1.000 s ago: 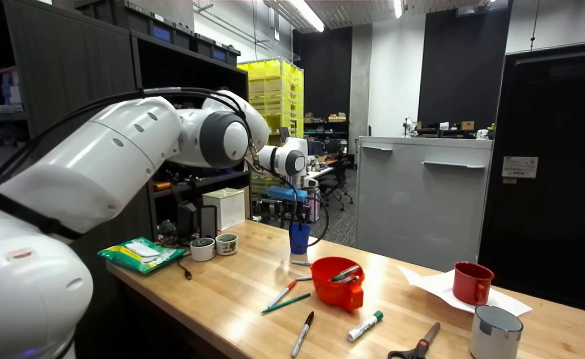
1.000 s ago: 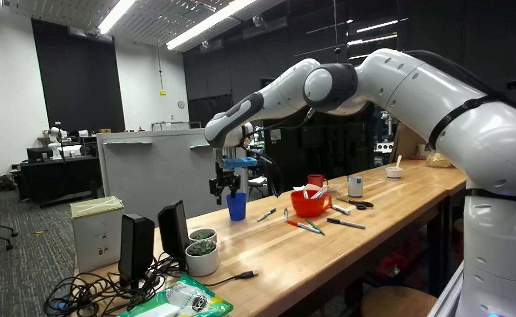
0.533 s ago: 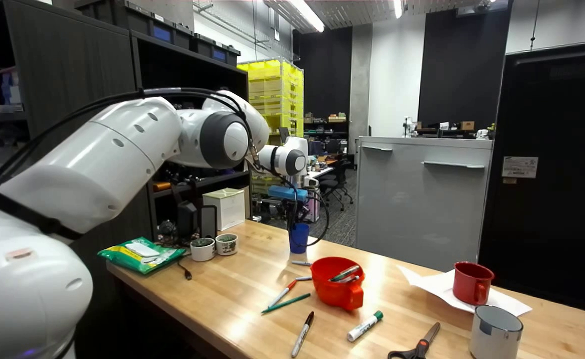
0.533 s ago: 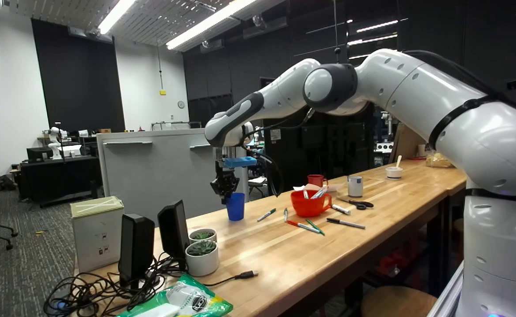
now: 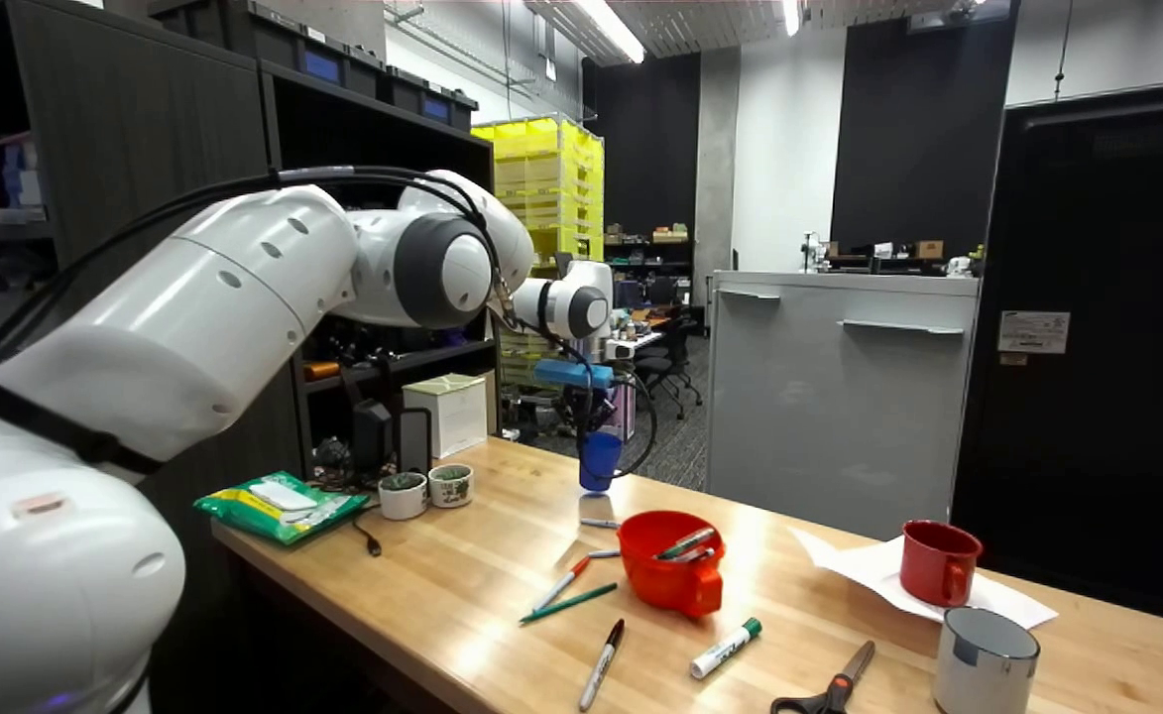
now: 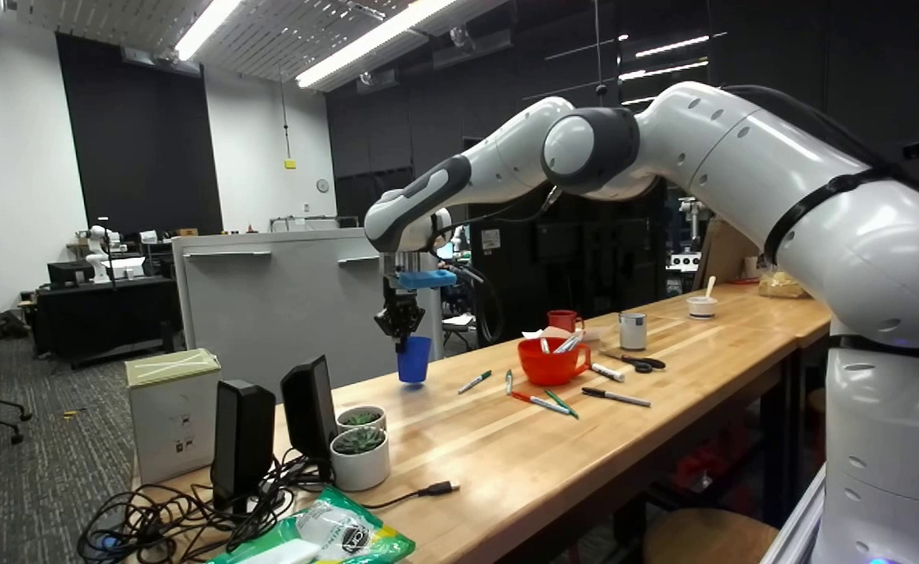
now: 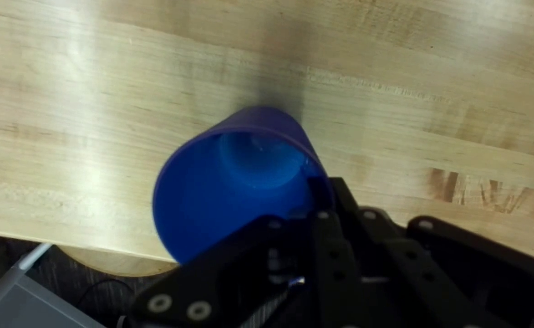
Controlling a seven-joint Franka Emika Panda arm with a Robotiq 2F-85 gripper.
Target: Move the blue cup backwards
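Note:
The blue cup (image 5: 601, 464) hangs slightly tilted just above the wooden table, near its far edge, with a small shadow beneath its base. In an exterior view the cup (image 6: 414, 362) sits under the dark gripper (image 6: 402, 343), whose fingers meet at the rim. Looking down in the wrist view, I see into the cup (image 7: 203, 200), which holds nothing visible. The gripper (image 7: 332, 191) is shut on the cup's wall, one finger inside and one outside the rim. A black cable partly covers the gripper in an exterior view.
A red bowl (image 5: 675, 585) with markers stands closer in, with loose pens and a green-capped marker (image 5: 726, 650) around it. Two potted succulents (image 6: 361, 470) and black speakers (image 6: 244, 446) stand along one side. A dark red cup (image 5: 941, 563) rests on paper near a grey mug (image 5: 986, 664).
The gripper's fingers have closed onto the cup's rim. The cup has since risen a little off the table and tilted, and the arm has lifted slightly with it.

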